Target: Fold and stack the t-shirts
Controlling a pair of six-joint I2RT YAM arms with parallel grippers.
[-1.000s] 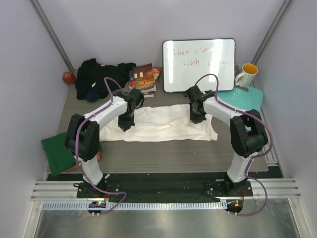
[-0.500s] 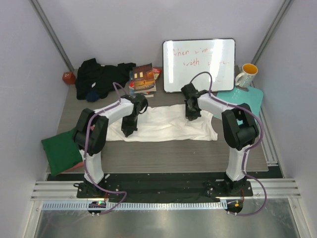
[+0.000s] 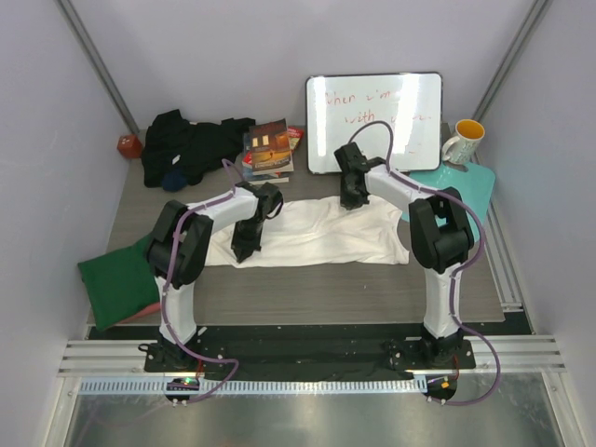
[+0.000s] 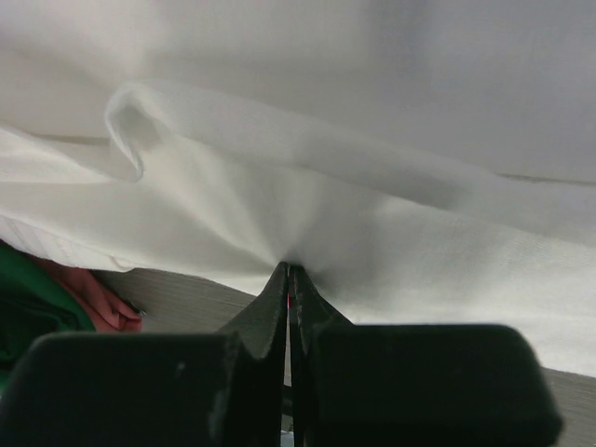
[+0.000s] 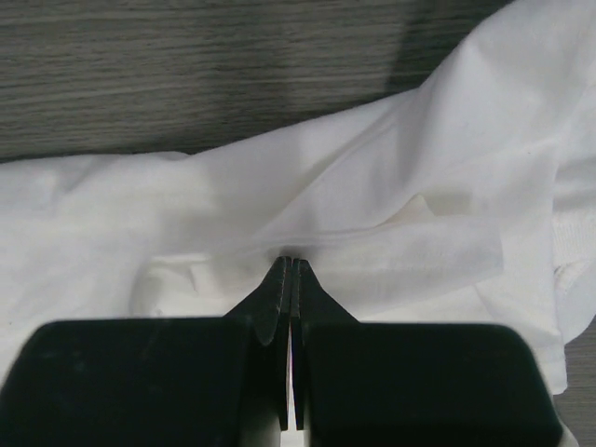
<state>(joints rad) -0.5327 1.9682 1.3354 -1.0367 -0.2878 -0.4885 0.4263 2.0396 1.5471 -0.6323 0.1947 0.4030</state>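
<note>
Left gripper (image 4: 289, 272) and right gripper (image 5: 291, 264) are shut and empty over the limp, light white t-shirt (image 3: 317, 233) near the whiteboard (image 3: 374, 121); hems probably hold best.

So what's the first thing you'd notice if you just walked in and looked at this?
The big white t-shirt spread across the middle of the table, with the left gripper and right gripper each shut and empty over it. After that, the whiteboard with red writing leaning at the back, and the black t-shirt heaped in the far left corner.
</note>
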